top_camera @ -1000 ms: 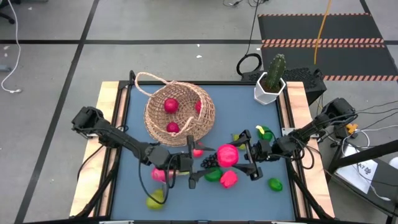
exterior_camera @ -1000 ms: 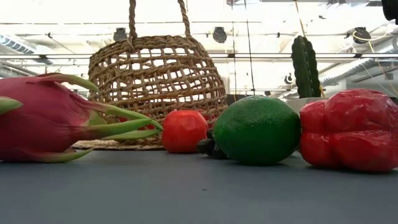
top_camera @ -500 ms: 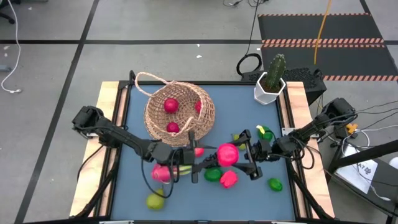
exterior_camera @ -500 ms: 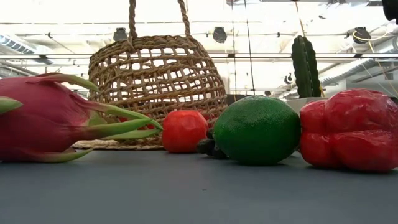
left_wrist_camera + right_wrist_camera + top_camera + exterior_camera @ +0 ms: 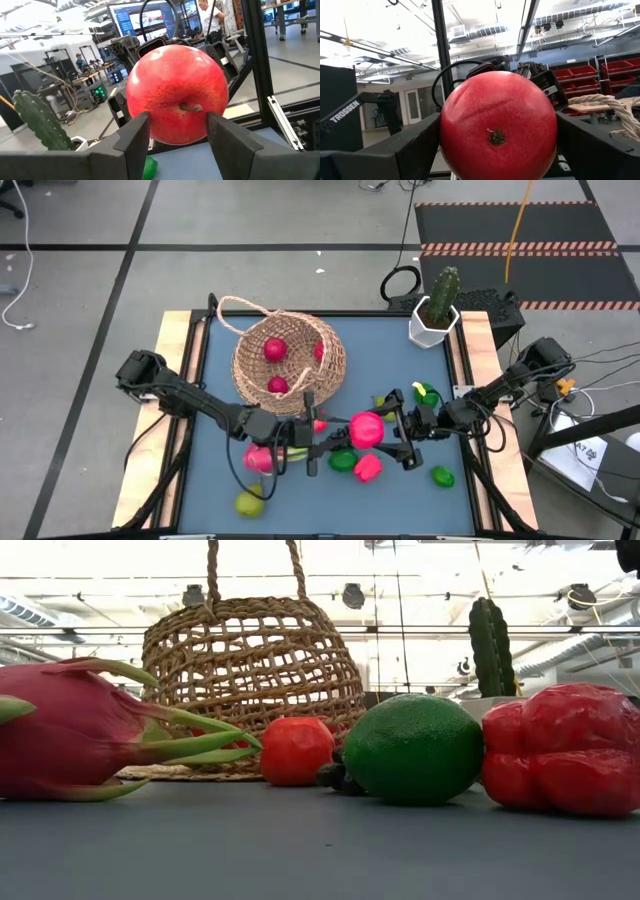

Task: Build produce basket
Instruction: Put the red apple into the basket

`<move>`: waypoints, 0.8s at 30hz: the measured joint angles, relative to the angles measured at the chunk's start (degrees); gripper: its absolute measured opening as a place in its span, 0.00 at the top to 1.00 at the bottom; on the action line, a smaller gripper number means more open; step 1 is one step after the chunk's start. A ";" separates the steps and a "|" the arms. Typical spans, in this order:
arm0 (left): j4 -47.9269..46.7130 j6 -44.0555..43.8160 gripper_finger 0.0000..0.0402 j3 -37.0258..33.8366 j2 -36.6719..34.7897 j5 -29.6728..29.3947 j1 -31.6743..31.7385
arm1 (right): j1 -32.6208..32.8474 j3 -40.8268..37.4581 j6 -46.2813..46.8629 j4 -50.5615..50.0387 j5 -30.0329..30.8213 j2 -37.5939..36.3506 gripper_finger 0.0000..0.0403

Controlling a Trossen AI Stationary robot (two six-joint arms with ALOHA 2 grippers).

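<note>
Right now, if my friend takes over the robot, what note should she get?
Right gripper: shut on the red apple, holding it above the table.
Left gripper: facing it, fingers pressed on the same apple's other end. It looks like a hand-over.
Basket: at the table's far left, with red fruits already inside.
Left on the table: dragon fruit, lime, grapes, small red fruit, pear and others.
Next: probably finish the hand-over, drop the apple in the basket, then gather the rest.
</note>
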 joint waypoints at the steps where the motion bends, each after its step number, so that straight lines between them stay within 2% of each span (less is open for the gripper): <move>1: -0.01 0.23 0.53 0.00 0.00 0.13 -0.05 | 0.00 0.00 0.00 0.02 0.03 0.00 0.11; 8: 0.04 0.15 0.53 0.00 0.00 0.42 -0.09 | -0.02 0.00 -0.01 0.07 0.24 0.00 0.11; 24: 0.63 -1.09 0.62 0.00 0.00 0.53 -0.30 | -0.04 0.00 -0.22 0.04 0.50 0.00 0.11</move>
